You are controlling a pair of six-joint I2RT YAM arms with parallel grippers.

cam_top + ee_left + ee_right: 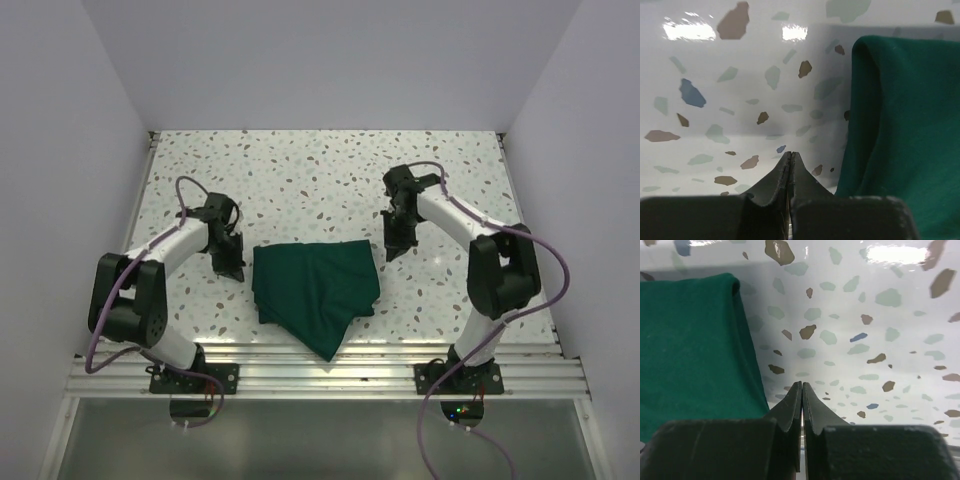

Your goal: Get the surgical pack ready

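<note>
While the left gripper (232, 268) and right gripper (391, 250) hang pinched together, empty, the dark green folded cloth bundle (315, 290) lies between them, neither arm clearly nearer.

left gripper (232, 268) closed and empty, right gripper (391, 250) closed and empty, both pointing down

Counter (330, 170): white terrazzo, brown, grey-green and blue flecks, glossy, light glare. Plain white walls (330, 60) on three sides. Ribbed metal rail (300, 378) along near edge.
</note>
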